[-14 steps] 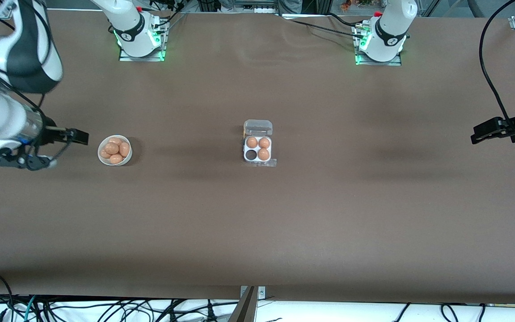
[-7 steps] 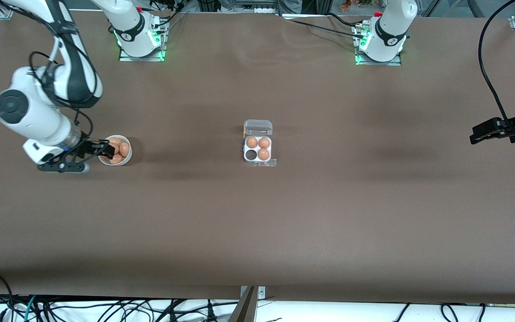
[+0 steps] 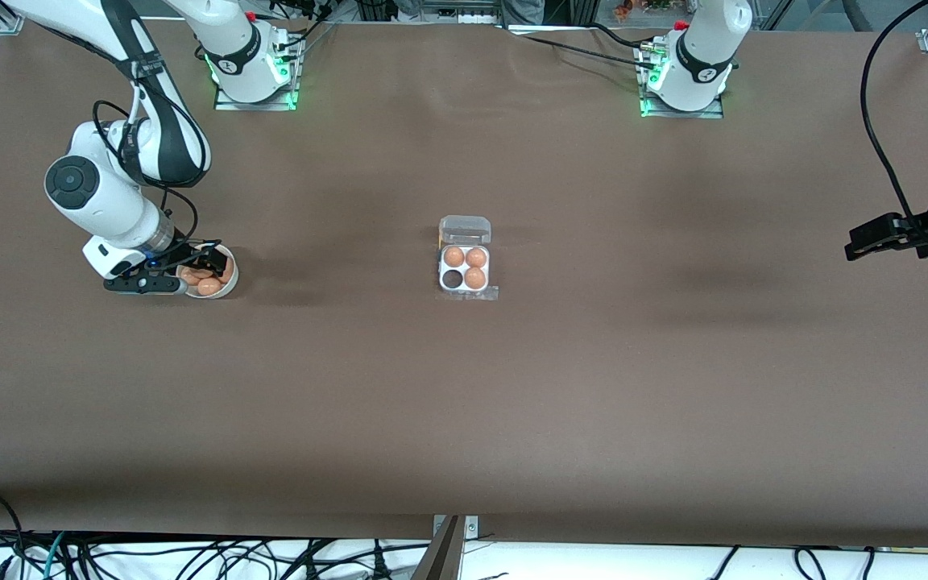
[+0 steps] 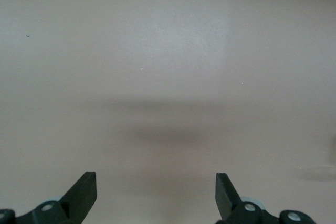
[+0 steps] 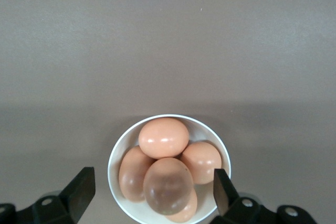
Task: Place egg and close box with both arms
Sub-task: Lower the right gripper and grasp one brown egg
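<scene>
The clear egg box (image 3: pixel 465 259) lies at the table's middle, lid open, with three brown eggs and one empty cell (image 3: pixel 453 279). A round white bowl (image 3: pixel 226 285) with several brown eggs (image 5: pixel 164 137) stands toward the right arm's end. My right gripper (image 3: pixel 205 270) hangs open over the bowl; in the right wrist view (image 5: pixel 149 187) its fingers stand on either side of the egg pile without touching. My left gripper (image 3: pixel 863 244) is open and empty above bare table at the left arm's end, where it waits; it also shows in the left wrist view (image 4: pixel 156 187).
The brown table (image 3: pixel 464 403) spreads wide around the box. The arm bases (image 3: pixel 254 76) (image 3: pixel 685 80) glow green at the table's edge farthest from the front camera. Cables (image 3: pixel 190 556) lie off the table's nearest edge.
My right arm has swung in from the table's end toward the bowl, and its gripper now sits over the eggs. The left arm has barely moved.
</scene>
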Controlling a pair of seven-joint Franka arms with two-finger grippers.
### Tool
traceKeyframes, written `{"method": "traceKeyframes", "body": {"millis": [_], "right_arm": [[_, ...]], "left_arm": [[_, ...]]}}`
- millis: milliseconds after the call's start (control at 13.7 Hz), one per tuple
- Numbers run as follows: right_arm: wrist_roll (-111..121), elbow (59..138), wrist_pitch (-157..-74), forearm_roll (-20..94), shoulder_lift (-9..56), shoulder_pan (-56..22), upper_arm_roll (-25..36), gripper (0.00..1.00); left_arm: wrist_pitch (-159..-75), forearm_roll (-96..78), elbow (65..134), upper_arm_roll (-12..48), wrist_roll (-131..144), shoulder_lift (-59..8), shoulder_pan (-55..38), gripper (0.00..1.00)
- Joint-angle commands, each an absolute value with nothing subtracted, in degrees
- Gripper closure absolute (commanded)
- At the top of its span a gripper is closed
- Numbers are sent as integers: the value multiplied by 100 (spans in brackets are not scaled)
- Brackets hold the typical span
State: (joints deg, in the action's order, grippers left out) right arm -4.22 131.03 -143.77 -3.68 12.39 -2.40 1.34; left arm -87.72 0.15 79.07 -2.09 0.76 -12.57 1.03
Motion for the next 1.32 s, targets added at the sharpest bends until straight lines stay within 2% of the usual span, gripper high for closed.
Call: {"method": "traceKeyframes", "body": {"millis": [0,146,219,365,438,950,1242], "right_arm": [[-387,13210,-14519,-466,1265,-211,141,0],[-378,13210,-14511,-466,1309,-211,141,1],[-352,13210,-14511,-475,1318,-211,141,6],[-352,13192,-14511,-483,1353,-211,141,26],[-352,13184,-14511,-492,1362,-211,141,32],[-352,13122,-14528,-501,1494,-229,149,38],[-352,13122,-14528,-686,1503,-220,149,51]], "left_arm": [[-8701,-9,7840,-202,44,-1292,88,0],[-8701,-9,7849,-202,44,-1292,88,0],[-8701,-9,7849,-202,44,-1292,88,0],[-8701,-9,7849,-202,61,-1292,79,0],[-8701,-9,7849,-202,70,-1292,70,0],[-8701,-9,7849,-202,105,-1292,53,0],[-8701,-9,7849,-202,114,-1292,53,0]]}}
